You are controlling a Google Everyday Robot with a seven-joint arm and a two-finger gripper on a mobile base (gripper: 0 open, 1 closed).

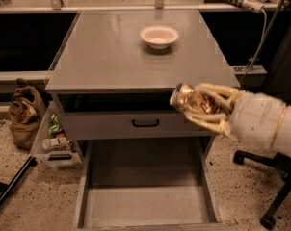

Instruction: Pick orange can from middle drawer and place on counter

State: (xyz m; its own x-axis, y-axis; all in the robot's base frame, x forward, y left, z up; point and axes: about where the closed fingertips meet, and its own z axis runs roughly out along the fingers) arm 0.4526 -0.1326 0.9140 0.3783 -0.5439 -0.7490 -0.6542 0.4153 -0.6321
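My gripper [199,109] comes in from the right and is shut on the orange can [188,99], a shiny orange-gold can lying sideways between the cream fingers [214,90]. The can hangs in the air in front of the counter's front edge, at its right end, above the open middle drawer [145,196]. The drawer is pulled out at the bottom and its gray floor is bare. The counter [112,52] is the flat gray cabinet top behind the can.
A white bowl [159,35] sits at the back middle of the counter. A closed drawer front with a black handle [145,123] is above the open drawer. A brown bag [24,110] and a bin of clutter [54,141] stand left; office chair legs [273,196] right.
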